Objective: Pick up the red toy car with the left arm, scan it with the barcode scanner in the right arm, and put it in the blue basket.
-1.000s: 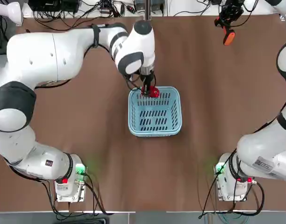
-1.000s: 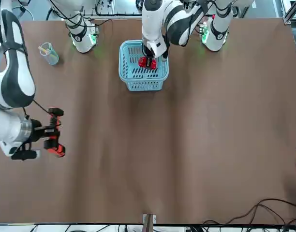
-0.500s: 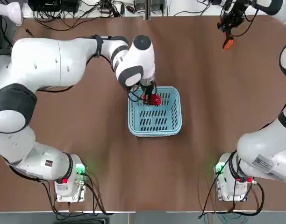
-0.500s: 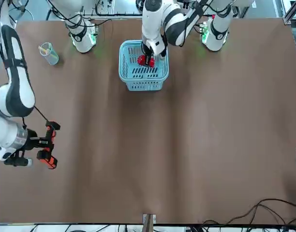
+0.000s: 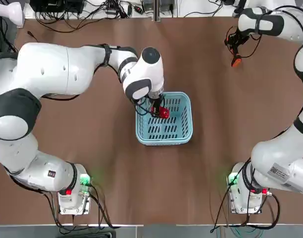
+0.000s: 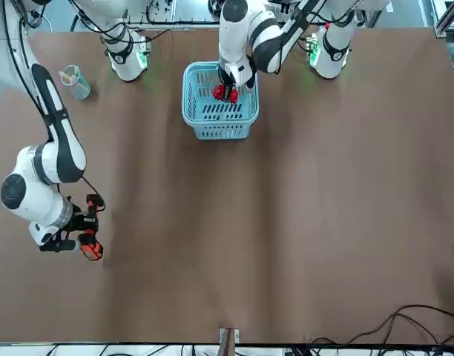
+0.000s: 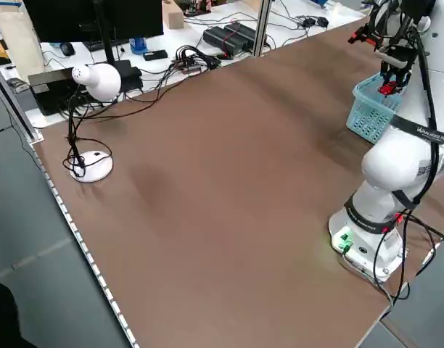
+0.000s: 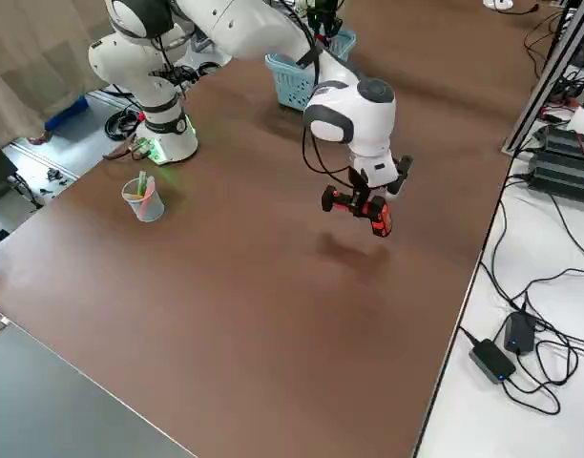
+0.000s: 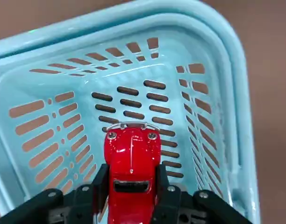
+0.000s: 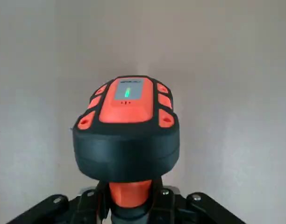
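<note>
Red toy car [image 9: 132, 158] over basket [image 5: 164, 130] on brown table [image 5: 206, 109]

A brown tabletop [image 7: 229, 217] stretches out before me. Grey floor [image 7: 33, 217] shows beyond; a beige curtain [image 8: 34, 67] hangs nearby.

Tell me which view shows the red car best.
The left wrist view: the car fills its middle, roof and windshield clear. The top and front views show a small red shape over the basket; the left side view, a speck.
</note>
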